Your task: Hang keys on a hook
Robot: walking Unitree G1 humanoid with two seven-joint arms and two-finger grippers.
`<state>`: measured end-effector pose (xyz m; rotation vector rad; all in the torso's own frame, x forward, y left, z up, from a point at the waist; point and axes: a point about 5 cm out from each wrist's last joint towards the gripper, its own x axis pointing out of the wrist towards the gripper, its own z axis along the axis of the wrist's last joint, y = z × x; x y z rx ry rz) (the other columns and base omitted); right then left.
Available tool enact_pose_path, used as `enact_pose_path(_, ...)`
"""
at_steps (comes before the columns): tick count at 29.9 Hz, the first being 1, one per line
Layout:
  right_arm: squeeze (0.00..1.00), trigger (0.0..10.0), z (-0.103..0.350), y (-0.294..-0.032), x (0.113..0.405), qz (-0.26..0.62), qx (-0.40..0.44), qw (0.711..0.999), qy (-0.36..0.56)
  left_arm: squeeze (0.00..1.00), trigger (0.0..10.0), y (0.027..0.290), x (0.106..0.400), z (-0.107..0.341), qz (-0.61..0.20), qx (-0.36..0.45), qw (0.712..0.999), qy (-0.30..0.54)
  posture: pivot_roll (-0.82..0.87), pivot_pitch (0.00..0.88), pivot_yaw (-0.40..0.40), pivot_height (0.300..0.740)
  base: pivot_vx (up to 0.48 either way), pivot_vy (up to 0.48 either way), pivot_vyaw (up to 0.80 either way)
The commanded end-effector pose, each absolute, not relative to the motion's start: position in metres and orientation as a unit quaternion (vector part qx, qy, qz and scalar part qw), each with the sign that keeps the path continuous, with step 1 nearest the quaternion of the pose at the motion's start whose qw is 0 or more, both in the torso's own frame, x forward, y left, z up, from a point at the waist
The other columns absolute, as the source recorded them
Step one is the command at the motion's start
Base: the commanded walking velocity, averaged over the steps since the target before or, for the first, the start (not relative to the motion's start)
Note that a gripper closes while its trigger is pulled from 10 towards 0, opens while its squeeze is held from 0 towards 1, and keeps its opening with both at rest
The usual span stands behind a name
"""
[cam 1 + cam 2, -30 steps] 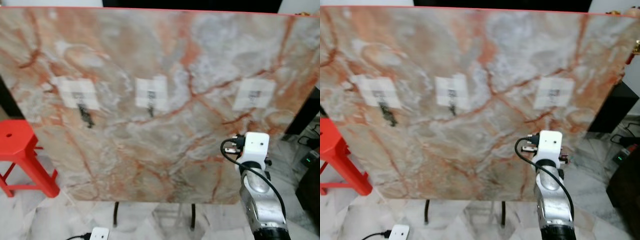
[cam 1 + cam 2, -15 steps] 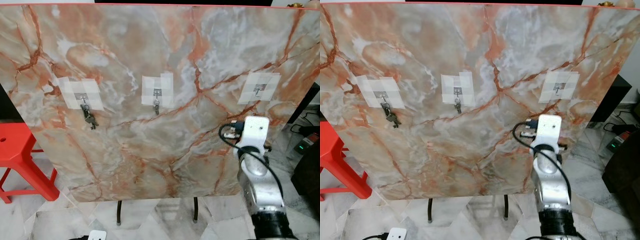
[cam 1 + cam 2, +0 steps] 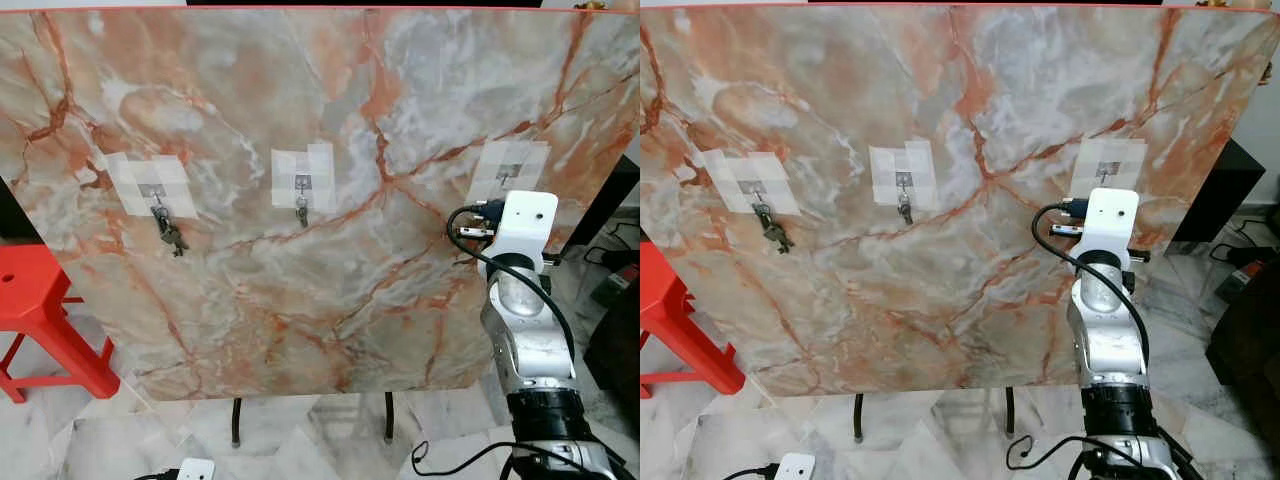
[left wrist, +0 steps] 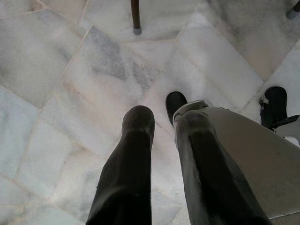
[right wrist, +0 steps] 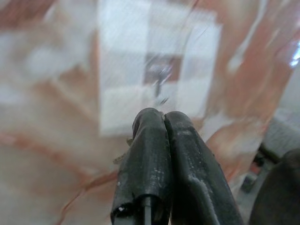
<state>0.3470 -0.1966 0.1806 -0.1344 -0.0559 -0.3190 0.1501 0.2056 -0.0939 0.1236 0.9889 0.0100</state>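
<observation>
Right gripper [image 5: 161, 123] is pinched closed on a barely visible key [image 5: 123, 157] below the vacant hook [image 5: 160, 79]; light, rigid, slippery metal, best held by its bow.

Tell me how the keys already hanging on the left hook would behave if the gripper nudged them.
The keys dangle loose below the left hook, so they would likely swing and rattle. They look small and metal, probably light but hard. A nudge upward might lift them off the hook.

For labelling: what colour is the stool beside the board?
Red stool, clearest in the left eye view.
</observation>
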Motion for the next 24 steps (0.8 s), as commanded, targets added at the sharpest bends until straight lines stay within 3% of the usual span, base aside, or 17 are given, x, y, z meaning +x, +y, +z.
enact_pose_path(1, 0.00, 10.0, 0.194, -0.201, 0.350, -0.169, -0.077, 0.981, -0.054, 0.00, 10.0, 0.205, 0.140, -0.098, 0.000, 0.059, 0.868, 0.493, -0.06, 0.000, -0.019, 0.740, 0.000, 0.000, 0.00)
enact_pose_path(12, 0.00, 10.0, 0.215, -0.207, 0.362, -0.182, -0.085, 0.976, -0.078, 0.00, 10.0, 0.206, 0.141, -0.098, 0.002, 0.059, 0.868, 0.493, -0.06, 0.000, -0.010, 0.740, 0.000, 0.000, 0.00)
enact_pose_path(24, 0.00, 10.0, 0.220, -0.191, 0.378, -0.106, -0.090, 0.988, -0.066, 0.00, 10.0, 0.207, 0.142, -0.097, 0.004, 0.061, 0.869, 0.492, -0.05, 0.000, -0.006, 0.740, 0.000, 0.000, 0.00)
